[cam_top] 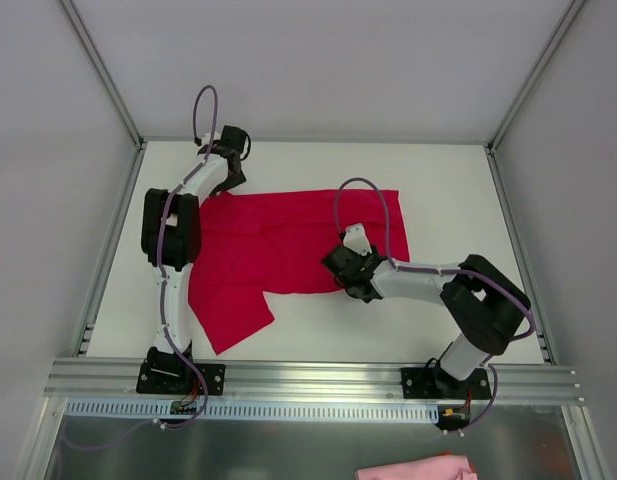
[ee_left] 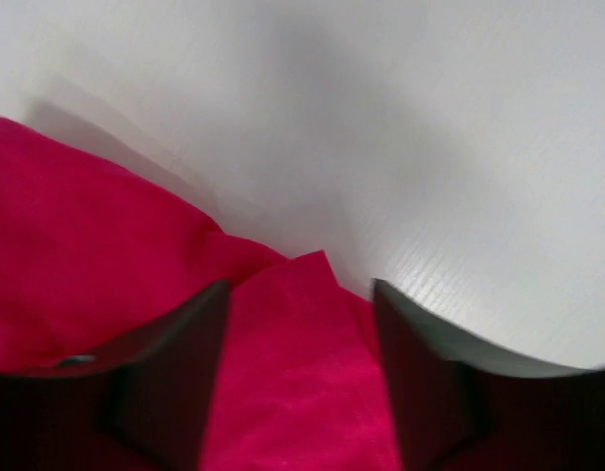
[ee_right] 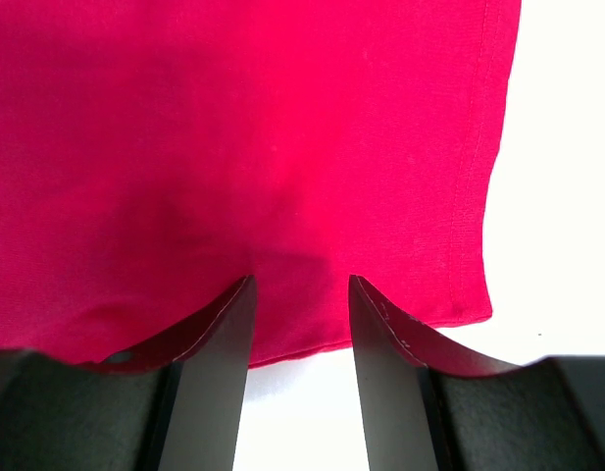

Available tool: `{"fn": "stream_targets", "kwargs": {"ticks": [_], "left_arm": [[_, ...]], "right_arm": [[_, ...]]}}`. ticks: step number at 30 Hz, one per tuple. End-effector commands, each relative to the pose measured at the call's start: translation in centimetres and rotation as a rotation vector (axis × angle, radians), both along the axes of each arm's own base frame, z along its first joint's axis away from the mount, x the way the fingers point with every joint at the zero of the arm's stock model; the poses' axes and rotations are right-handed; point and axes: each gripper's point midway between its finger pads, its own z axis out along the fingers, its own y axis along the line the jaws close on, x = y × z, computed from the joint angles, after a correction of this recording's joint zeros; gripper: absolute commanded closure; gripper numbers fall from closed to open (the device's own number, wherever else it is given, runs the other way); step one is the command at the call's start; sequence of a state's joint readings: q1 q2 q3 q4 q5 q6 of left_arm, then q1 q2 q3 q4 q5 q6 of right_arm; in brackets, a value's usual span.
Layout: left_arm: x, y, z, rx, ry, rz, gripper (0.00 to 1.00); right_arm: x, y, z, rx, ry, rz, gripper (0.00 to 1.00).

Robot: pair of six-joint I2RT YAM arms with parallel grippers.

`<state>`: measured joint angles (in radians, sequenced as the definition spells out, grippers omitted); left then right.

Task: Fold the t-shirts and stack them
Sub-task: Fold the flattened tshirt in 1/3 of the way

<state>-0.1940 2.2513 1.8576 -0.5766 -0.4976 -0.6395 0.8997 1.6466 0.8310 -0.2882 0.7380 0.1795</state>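
At the far left corner of the red t-shirt [cam_top: 288,240] the left jaws stand parted, with a loose point of cloth lying between them and nothing pinched. The shirt sprawls flat across the middle of the tabletop [cam_top: 438,170], one part trailing near-left. It's light, floppy stuff that'll sag and crease, so I'd take it by corners or hems. Over on the right, the right jaws are parted too, straddling the cloth just inside its near hem
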Motion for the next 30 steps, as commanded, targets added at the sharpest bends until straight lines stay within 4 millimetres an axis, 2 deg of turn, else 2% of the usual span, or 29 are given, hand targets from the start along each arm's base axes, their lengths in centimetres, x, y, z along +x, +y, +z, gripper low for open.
{"fn": "stream_targets", "kwargs": {"ticks": [1, 2, 3, 4, 5, 6, 8, 9, 10, 11, 13, 15, 16, 17, 19, 20, 25, 28, 30], "left_arm": [[-0.1, 1.3, 2.8, 0.016, -0.031, 0.037, 0.30], [-0.3, 1.4, 3.4, 0.019, -0.042, 0.038, 0.24], [-0.8, 1.6, 3.5, 0.022, -0.042, 0.041, 0.13], [-0.5, 1.6, 5.6, 0.015, -0.100, 0.039, 0.08], [-0.7, 1.5, 6.3, 0.011, -0.118, 0.033, 0.04], [-1.1, 1.5, 6.4, 0.009, -0.118, 0.024, 0.01], [-1.8, 1.7, 8.1, 0.011, -0.140, 0.023, 0.01], [-2.1, 1.8, 8.3, 0.010, -0.139, 0.023, 0.01], [-2.5, 1.7, 9.6, 0.000, -0.165, 0.023, 0.01], [-3.4, 1.8, 8.9, -0.007, -0.152, 0.023, 0.01], [-4.5, 1.6, 9.0, -0.034, -0.168, 0.032, 0.01], [-6.5, 1.6, 8.5, -0.055, -0.166, 0.038, 0.01], [-7.3, 1.7, 9.3, -0.070, -0.193, 0.053, 0.01], [-8.4, 1.6, 7.8, -0.069, -0.172, 0.051, 0.01], [-9.4, 1.9, 7.2, -0.083, -0.168, 0.068, 0.01], [-10.3, 1.9, 6.1, -0.085, -0.140, 0.071, 0.01], [-11.5, 1.8, 3.5, -0.101, -0.083, 0.102, 0.01], [-10.9, 1.3, 2.2, -0.131, -0.052, 0.092, 0.03], [-10.1, 1.1, 2.0, -0.150, -0.050, 0.089, 0.06]], "right_arm": [[-1.0, -0.3, 0.1, -0.008, 0.019, -0.017, 0.52], [-0.9, -0.3, 1.0, 0.010, -0.008, -0.022, 0.52], [-1.0, -0.6, 1.2, 0.016, -0.018, -0.023, 0.51], [-0.8, -0.4, 2.3, 0.054, -0.048, -0.023, 0.50], [-0.9, -0.5, 2.2, 0.049, -0.046, -0.023, 0.49], [-0.8, -0.6, 3.2, 0.072, -0.066, -0.023, 0.42], [-1.0, -1.1, 4.6, 0.059, -0.089, -0.028, 0.29], [-0.8, -1.3, 5.4, 0.053, -0.115, -0.038, 0.28], [-0.4, -1.6, 6.4, 0.049, -0.155, -0.056, 0.28], [-0.4, -1.8, 7.1, 0.053, -0.175, -0.062, 0.29], [0.0, -1.6, 9.1, 0.105, -0.227, -0.062, 0.31], [0.1, -1.0, 9.8, 0.154, -0.244, -0.037, 0.35], [0.0, -0.6, 10.1, 0.180, -0.243, -0.024, 0.36], [-0.2, -0.8, 9.7, 0.180, -0.238, -0.024, 0.39], [-0.4, -1.0, 9.2, 0.180, -0.226, -0.033, 0.43], [-0.7, -1.1, 9.0, 0.178, -0.220, -0.035, 0.45], [-1.7, -1.8, 8.9, 0.210, -0.232, -0.033, 0.45], [-2.2, -2.4, 9.7, 0.243, -0.251, -0.028, 0.45], [-2.6, -2.7, 10.2, 0.270, -0.264, -0.025, 0.45]]}}
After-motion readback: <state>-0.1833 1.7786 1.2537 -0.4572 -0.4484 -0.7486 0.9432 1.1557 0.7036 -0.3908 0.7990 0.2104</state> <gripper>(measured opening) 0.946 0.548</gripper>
